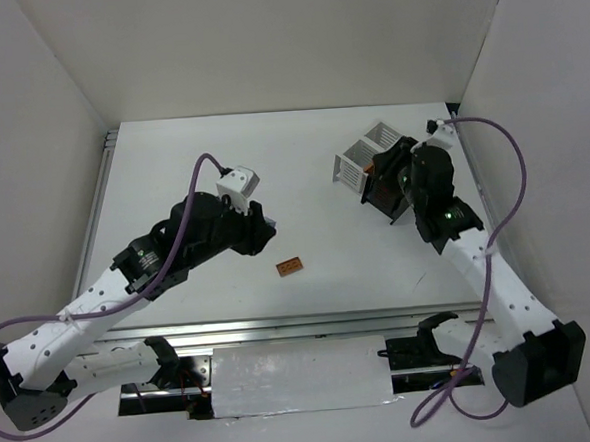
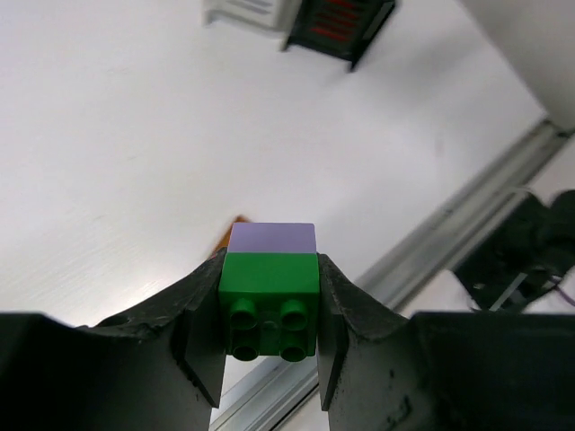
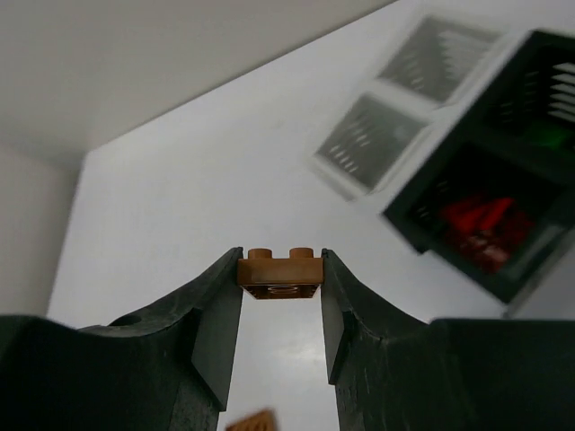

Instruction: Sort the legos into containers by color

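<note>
Left wrist view shows the left gripper (image 2: 270, 269) clamped narrowly on a two-coloured stack (image 2: 270, 285), green brick nearest the camera, purple beyond it, held above the table (image 2: 117, 162). I judge this stack cannot be sorted as it stands: the colours must be pulled apart first, which probably calls for the other arm's help. Right of that arm, toward the near middle of the surface, a loose orange-brown lego (image 1: 290, 267) lies flat, apart from both arms. Further right, the right gripper (image 3: 280, 260) pinches a small orange-brown brick (image 3: 280, 272) between its fingertips, in the air close to the containers at the far right. The step in hand looks like carrying this one to its box; the next move calls for getting squarely over a compartment before letting go. The black container (image 3: 517, 278) holds red legos (image 3: 476, 224) in one compartment and a blurred green piece (image 3: 546, 135) in another; the white containers (image 3: 395, 108) stand just beside it, to its left, contents unclear. The table is plain white, with a metal rail (image 1: 281, 327) along its near edge and white walls (image 1: 28, 117) on three sides
</note>
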Tool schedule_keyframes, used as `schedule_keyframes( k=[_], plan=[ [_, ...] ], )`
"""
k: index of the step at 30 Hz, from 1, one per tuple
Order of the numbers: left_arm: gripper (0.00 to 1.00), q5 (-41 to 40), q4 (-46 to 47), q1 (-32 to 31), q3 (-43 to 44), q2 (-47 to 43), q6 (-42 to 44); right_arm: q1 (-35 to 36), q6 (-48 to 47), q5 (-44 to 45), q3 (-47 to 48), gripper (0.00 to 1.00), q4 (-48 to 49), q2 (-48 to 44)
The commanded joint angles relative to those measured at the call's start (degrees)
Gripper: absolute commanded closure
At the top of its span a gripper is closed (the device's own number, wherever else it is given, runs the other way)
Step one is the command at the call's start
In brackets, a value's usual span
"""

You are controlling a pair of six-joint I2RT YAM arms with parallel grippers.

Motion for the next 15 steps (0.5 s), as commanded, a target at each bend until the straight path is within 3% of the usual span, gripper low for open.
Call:
schedule_keyframes(
  k=[1,7,11,15],
  plan=[
    [1.00,-14.2,-12.4,0.3,2.7,-2.1,-1.3,-3.6,0.9,21.8,7.3,1.00,-7.1,7.6],
    [1.00,-17.6,-19.0,0.5,1.2,-5.2,-0.2,-8.0,-1.7,24.0,28.0,1.00,-9.0,27.1],
    [1.00,-18.3,-17.7,0.5,-3.9,-8.4,1.0,-8.6,-4.2,26.0,42.3,1.00,-14.3,42.4],
    [1.00,-19.5,-15.8,0.5,-7.0,-10.4,0.1,-9.2,-6.1,26.3,52.1,1.00,-18.0,50.9]
  ],
)
